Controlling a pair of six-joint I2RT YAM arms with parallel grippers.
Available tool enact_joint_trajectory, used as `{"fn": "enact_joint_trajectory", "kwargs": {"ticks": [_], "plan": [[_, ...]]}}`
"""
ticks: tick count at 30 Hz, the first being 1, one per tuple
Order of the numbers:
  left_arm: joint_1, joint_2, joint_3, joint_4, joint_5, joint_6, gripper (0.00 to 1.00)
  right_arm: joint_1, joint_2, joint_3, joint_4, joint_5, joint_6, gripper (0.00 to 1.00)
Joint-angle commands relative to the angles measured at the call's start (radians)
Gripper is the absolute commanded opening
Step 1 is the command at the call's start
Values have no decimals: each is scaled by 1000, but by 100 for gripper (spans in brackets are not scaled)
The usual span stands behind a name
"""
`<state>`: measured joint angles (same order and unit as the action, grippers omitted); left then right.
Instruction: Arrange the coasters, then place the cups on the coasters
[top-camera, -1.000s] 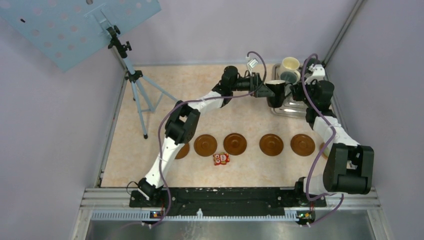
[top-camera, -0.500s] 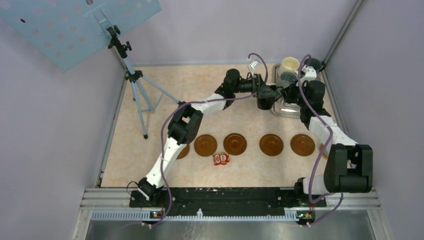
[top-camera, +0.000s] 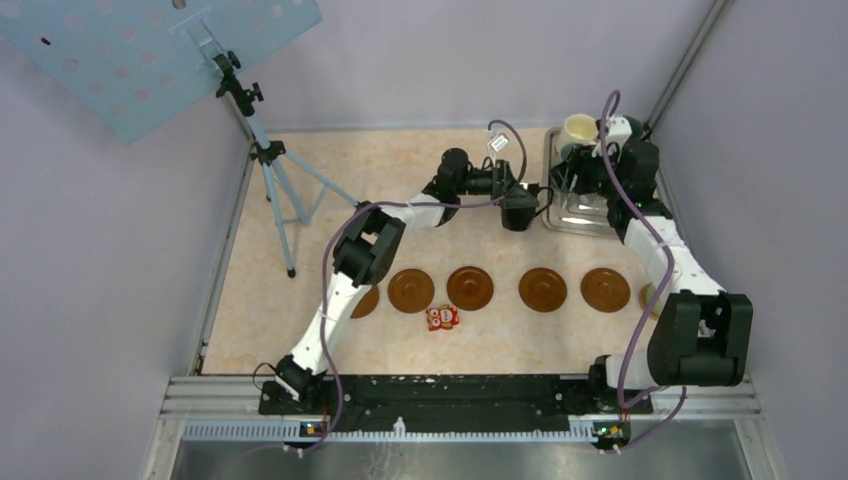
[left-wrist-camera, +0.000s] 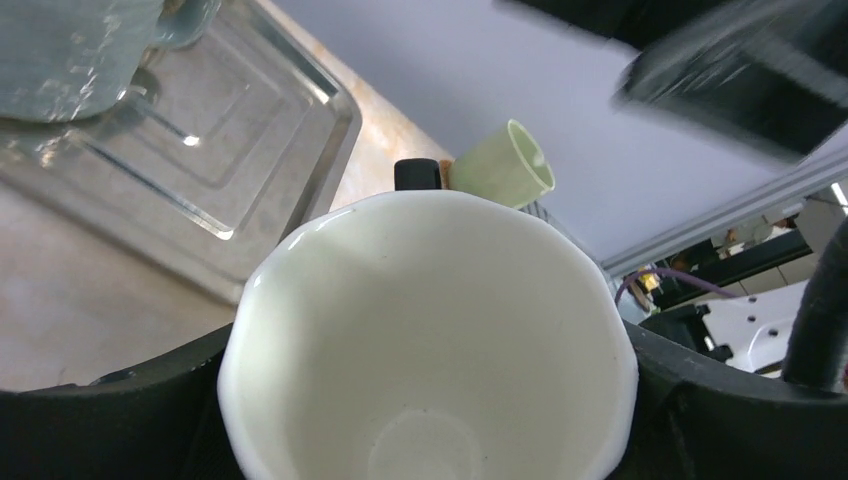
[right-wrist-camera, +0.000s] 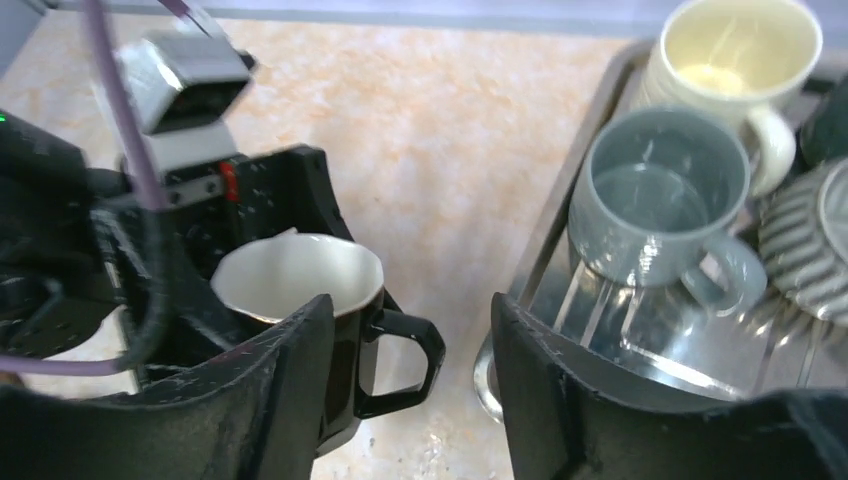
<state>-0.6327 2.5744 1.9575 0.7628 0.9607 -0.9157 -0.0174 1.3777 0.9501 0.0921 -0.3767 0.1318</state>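
robot lab cell: plain enclosure walls, tripod, aluminium rail

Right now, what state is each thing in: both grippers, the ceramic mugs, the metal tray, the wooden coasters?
Left gripper: shut on the black, white-lined ceramic mug, which is tipped well over.
Right gripper: open, holding nothing.
Blue-grey ceramic mug: upright and empty in the flat metal tray.
Cream ceramic mug: upright, empty.
Round brown wooden coasters: flat in a row, the rightmost with a pale green cup on it, the others in view bare.

Lilac walls, marbled beige tabletop, tripod stand
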Motion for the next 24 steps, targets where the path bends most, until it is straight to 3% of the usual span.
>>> {"fn": "enact_joint_trajectory", "kwargs": {"ticks": [1,5,7,12,18,24], "plan": [[34,-135,-58,127,76,66,34,-39,-37,143,-158,-149,-101,62],[41,-207,-140,161,164,133,29,-103,-20,263,-398,-395,-243,68],[40,-265,-186,137,201,254,30,-120,20,351,-567,-522,-349,70],[40,-394,-250,-56,268,576,31,-124,71,480,-899,-660,-658,71],[31,-463,-277,-107,319,726,31,-101,49,445,-1004,-723,-823,71],[18,-505,-275,-252,342,901,31,-52,59,482,-1045,-723,-837,71]]}}
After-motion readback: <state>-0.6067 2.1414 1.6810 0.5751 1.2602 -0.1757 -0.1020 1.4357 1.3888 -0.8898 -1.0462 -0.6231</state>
